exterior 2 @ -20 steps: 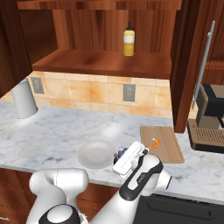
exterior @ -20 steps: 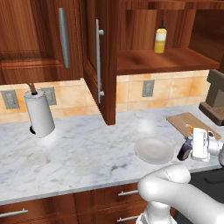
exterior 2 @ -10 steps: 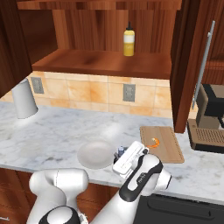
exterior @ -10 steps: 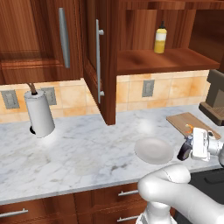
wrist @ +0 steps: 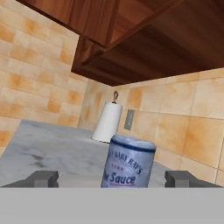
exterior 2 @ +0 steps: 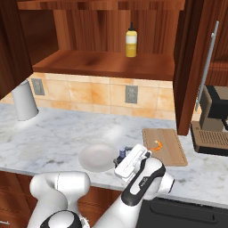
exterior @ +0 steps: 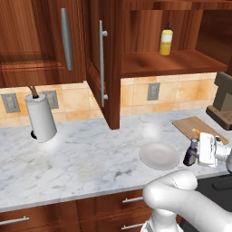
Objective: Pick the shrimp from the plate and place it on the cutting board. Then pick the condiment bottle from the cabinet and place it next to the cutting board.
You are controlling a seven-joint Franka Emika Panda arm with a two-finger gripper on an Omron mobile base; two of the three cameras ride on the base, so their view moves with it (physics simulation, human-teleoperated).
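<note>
Gripper (wrist: 111, 179) is released, fingers apart around the bottle (exterior: 190, 153). Shrimp (exterior 2: 157, 145) sits on the board (exterior 2: 171, 151), bottle stands beside the plate; we judge only the shrimp step done.

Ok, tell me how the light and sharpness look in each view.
Left base view: even light, a pale sheen on the counter behind the plate. Right base view: sharp, soft shadows inside the cabinet. Hand view: the condiment bottle looms close, its label coarse but readable.
</note>
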